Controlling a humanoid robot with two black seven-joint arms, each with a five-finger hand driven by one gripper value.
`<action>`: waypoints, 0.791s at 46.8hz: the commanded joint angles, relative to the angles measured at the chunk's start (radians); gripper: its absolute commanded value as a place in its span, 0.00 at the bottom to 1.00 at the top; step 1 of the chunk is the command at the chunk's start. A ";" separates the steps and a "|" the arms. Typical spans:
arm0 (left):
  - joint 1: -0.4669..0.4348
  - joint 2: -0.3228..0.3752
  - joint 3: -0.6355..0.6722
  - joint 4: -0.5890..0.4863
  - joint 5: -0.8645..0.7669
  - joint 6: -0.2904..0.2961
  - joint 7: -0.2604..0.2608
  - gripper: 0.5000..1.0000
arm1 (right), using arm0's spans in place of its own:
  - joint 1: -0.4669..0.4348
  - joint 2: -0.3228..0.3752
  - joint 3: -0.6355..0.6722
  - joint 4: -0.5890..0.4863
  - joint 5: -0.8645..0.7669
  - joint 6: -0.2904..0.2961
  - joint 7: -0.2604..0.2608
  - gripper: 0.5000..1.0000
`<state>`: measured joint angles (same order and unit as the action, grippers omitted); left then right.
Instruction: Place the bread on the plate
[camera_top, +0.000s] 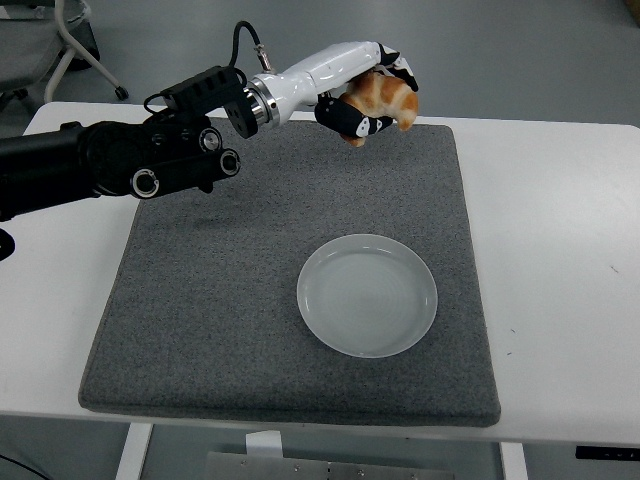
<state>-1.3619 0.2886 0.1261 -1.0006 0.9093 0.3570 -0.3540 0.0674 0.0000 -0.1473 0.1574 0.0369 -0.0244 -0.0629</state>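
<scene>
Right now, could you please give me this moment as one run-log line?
left hand: shut on bread | position: above grey mat far edge | plate: empty | phase: carrying

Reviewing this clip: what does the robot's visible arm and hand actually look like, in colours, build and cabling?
The left arm is matte black and bulky, with round silver bolt heads on its joint housing. A ribbed metallic ring joins it to a glossy white forearm shell. A black cable loops up above the wrist. The left hand has black finger segments with small white markings.
</scene>
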 joint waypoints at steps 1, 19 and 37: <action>0.017 -0.014 0.010 -0.021 0.026 0.029 0.000 0.00 | 0.000 0.000 0.000 -0.001 0.000 0.000 0.000 0.86; 0.132 -0.016 0.010 -0.141 0.152 0.069 0.000 0.00 | 0.003 0.000 0.002 -0.001 0.000 -0.002 0.000 0.86; 0.291 -0.006 0.010 -0.144 0.287 0.076 -0.005 0.00 | 0.003 0.000 0.002 -0.001 0.000 0.000 -0.002 0.86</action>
<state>-1.0889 0.2824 0.1366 -1.1453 1.1878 0.4308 -0.3584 0.0705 0.0000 -0.1457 0.1563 0.0369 -0.0249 -0.0642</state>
